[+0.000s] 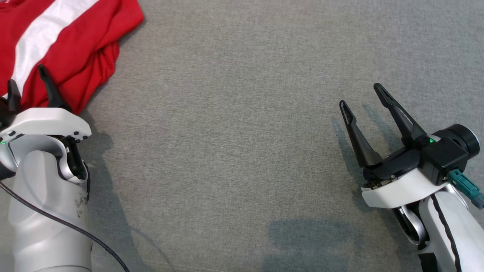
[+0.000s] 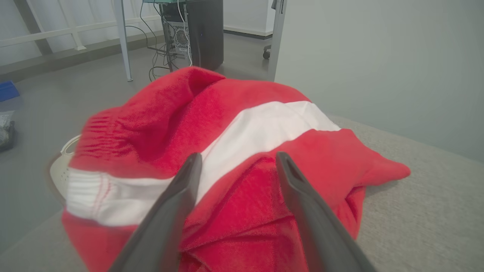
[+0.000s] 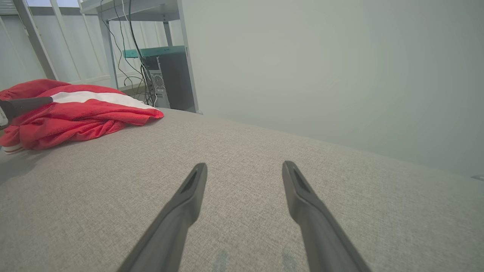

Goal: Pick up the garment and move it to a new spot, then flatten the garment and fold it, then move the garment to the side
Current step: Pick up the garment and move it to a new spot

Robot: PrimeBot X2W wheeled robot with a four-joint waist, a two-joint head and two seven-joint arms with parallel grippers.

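Left tool [image 1: 26, 75], wide open and empty, points at the crumpled red-and-white garment [image 1: 83, 45] just ahead; right tool [image 1: 359, 93], equally open and empty, stands well apart.

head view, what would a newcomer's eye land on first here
The red garment with a white stripe, crumpled at the upper left of the grey surface, stands out at once. The left pincer is open at its near edge, fingers pointing into the cloth. The right pincer is open too, over bare surface at the lower right.
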